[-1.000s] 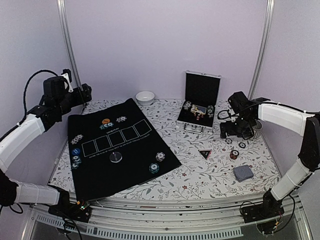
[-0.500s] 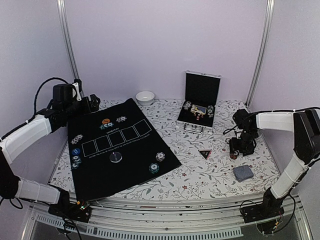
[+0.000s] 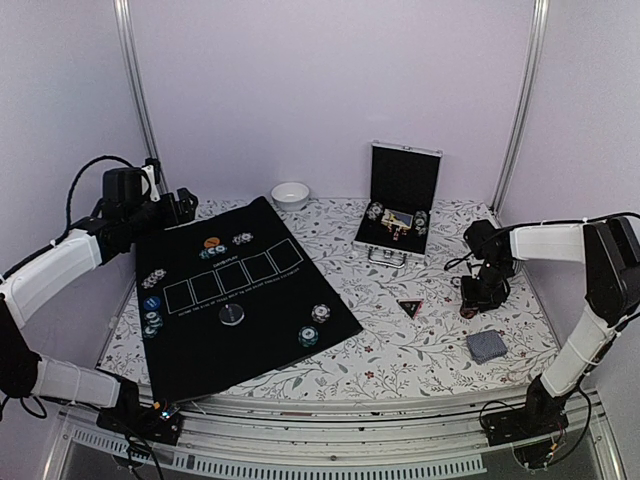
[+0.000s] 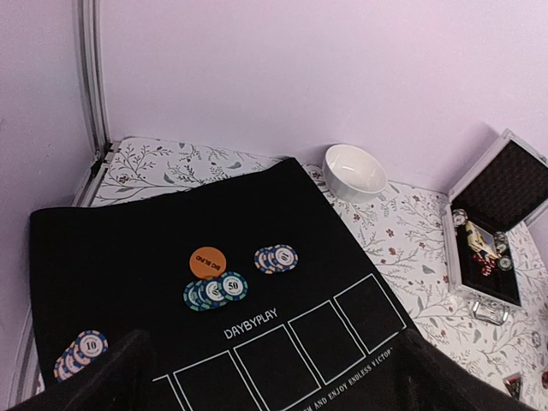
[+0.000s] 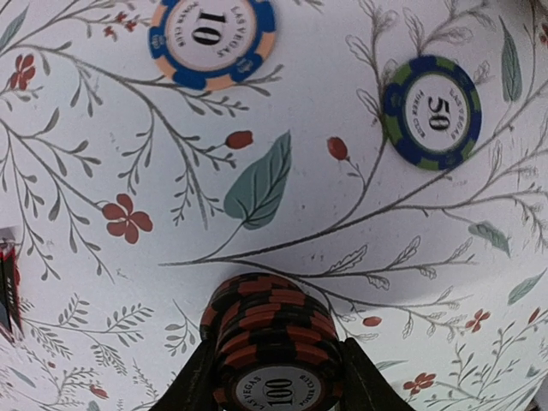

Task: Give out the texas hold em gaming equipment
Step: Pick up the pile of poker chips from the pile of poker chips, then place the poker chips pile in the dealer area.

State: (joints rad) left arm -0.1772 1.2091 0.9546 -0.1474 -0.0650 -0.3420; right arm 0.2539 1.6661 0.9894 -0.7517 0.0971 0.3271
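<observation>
My right gripper (image 5: 274, 381) stands low over the flowered tablecloth, jaws closed against both sides of a stack of red-and-black poker chips (image 5: 272, 330) marked 100. A blue 10 chip (image 5: 211, 34) and a green-blue 50 chip (image 5: 431, 111) lie flat beyond it. From above, the right gripper (image 3: 476, 298) is right of the black-red triangular marker (image 3: 409, 306) and behind the card deck (image 3: 486, 346). My left gripper (image 4: 274, 385) hovers open over the black mat (image 4: 128, 248), above chip piles (image 4: 214, 289) and an orange button (image 4: 206, 261). A grey button (image 3: 232, 314) lies on the mat.
An open silver-edged case (image 3: 400, 215) with more chips stands at the back right. A white bowl (image 3: 290, 194) sits behind the mat. More chip piles (image 3: 314, 324) lie on the mat's near right corner and on its left edge (image 3: 151, 322). Frame posts rise at both back corners.
The right gripper came down to the table beside the triangular marker and closed its jaws on the red-black chip stack. The left arm swung slightly inward and stays open.
</observation>
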